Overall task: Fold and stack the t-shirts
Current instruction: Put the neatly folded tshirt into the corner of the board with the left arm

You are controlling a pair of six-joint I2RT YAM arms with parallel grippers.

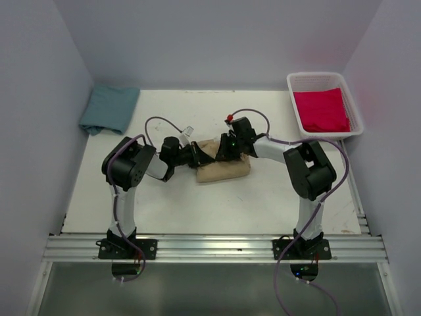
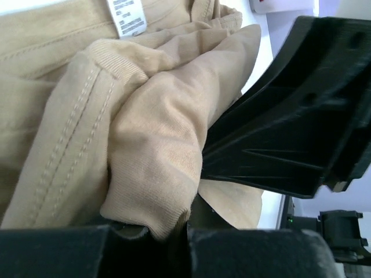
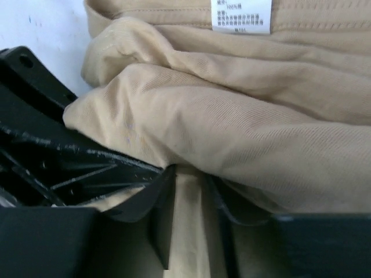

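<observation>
Left tool (image 2: pixel 174 227) pinches and right tool (image 3: pixel 186 200) lets go of the tan shirt (image 1: pixel 223 173), bunched at the middle of the bench (image 1: pixel 164 205), so draw it taut and lay it flat before folding.

At table (image 1: pixel 131 197) centre, tan shirt (image 1: pixel 223 170) lies bunched, white label up. Folded teal shirt (image 1: pixel 108 108) at far-left corner. Folded red-pink shirt (image 1: pixel 320 110) in white basket (image 1: pixel 316 80).

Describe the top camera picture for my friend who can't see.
The left arm and right arm reach inward, jaws on a crumpled tan t-shirt in the middle of the table. A teal t-shirt lies at the far left corner; a red t-shirt sits in a white basket at the far right.
</observation>
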